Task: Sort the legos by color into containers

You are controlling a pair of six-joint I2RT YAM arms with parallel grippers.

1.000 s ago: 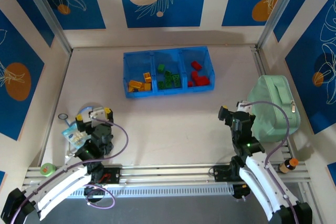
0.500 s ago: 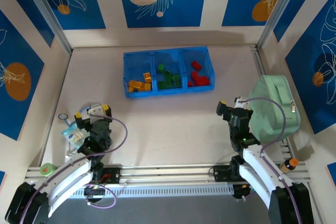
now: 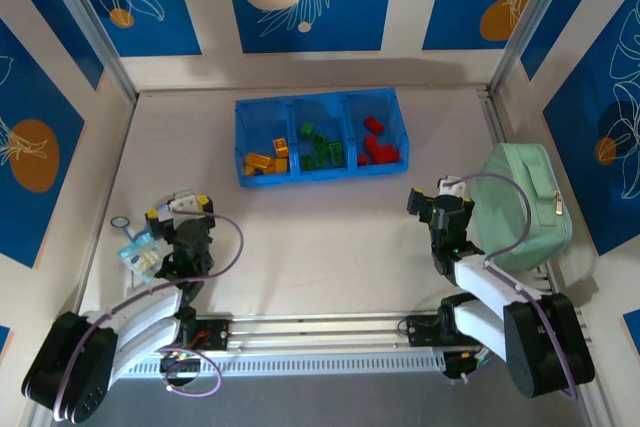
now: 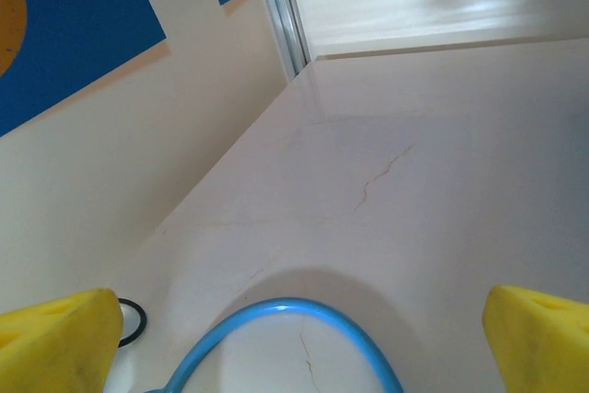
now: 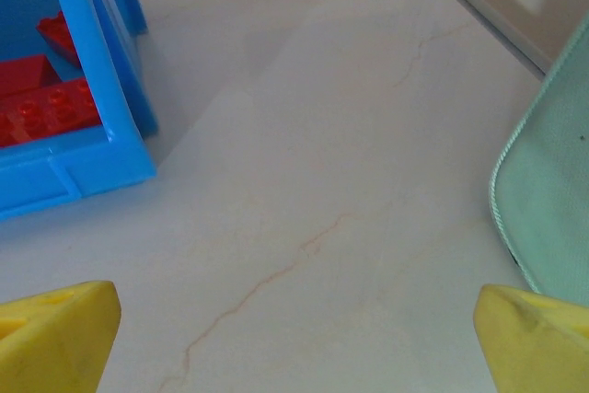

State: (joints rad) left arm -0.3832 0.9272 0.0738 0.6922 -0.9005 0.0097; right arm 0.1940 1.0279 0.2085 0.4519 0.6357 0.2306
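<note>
Left gripper (image 3: 178, 207) and right gripper (image 3: 435, 192) wide open, empty, well apart from tray (image 3: 318, 176); legos (image 3: 325, 152) sorted by colour inside, seemingly none loose, light, stiff, slick, best pinched across flat sides.

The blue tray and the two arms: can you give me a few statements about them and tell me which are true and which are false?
1. The red bricks lie in the right compartment of the tray. True.
2. The green bricks lie in the left compartment. False: they are in the middle one; the yellow-orange bricks are on the left.
3. The right gripper holds a red brick. False: it is open and empty, well short of the tray.
4. The left gripper is open. True.
5. The mint-green pouch lies to the right of the right gripper. True.
</note>
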